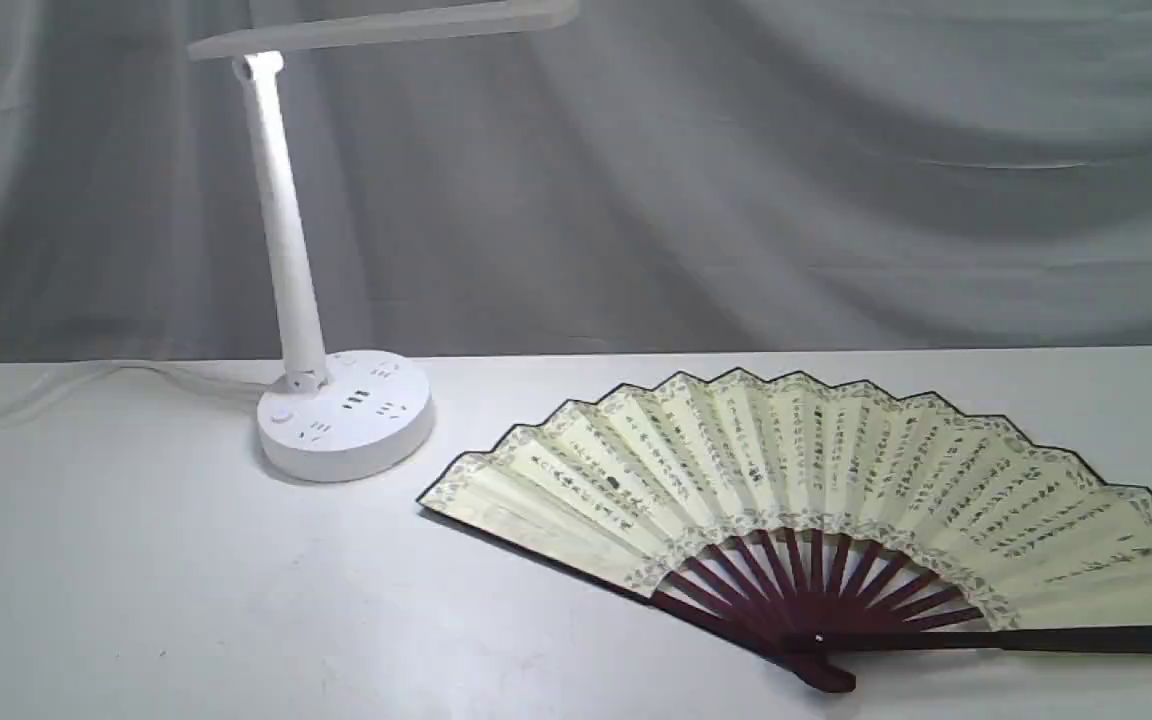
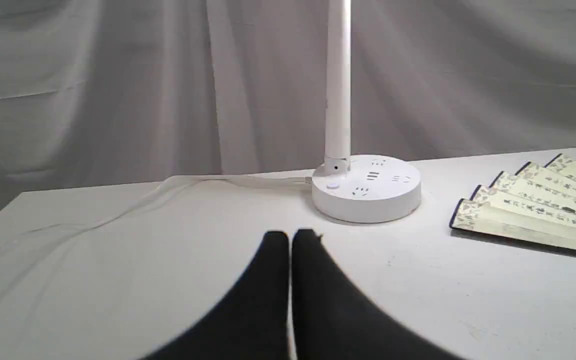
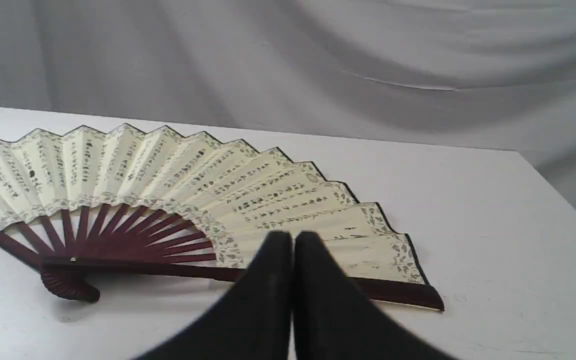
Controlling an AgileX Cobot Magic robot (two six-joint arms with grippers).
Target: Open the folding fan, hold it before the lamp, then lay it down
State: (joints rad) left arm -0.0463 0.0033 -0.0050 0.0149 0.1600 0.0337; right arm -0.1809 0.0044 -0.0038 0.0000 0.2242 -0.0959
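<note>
The folding fan (image 1: pixel 816 480) lies spread wide open and flat on the white table, cream calligraphy leaf up, maroon ribs meeting at the pivot near the front edge. The white lamp (image 1: pixel 341 410) stands to its left, stem rising to a bar head at the top. Neither gripper shows in the exterior view. In the left wrist view my left gripper (image 2: pixel 290 236) is shut on nothing, above bare table short of the lamp (image 2: pixel 365 187), with the fan's edge (image 2: pixel 533 210) off to one side. My right gripper (image 3: pixel 293 237) is shut and empty, hovering over the fan (image 3: pixel 168 185) near its guard.
The lamp's white cable (image 2: pixel 133 205) trails across the table (image 1: pixel 136 580) from the base toward the far left edge. A grey draped curtain (image 1: pixel 736 170) closes off the back. The table's right edge (image 3: pixel 563 200) falls away beyond the fan.
</note>
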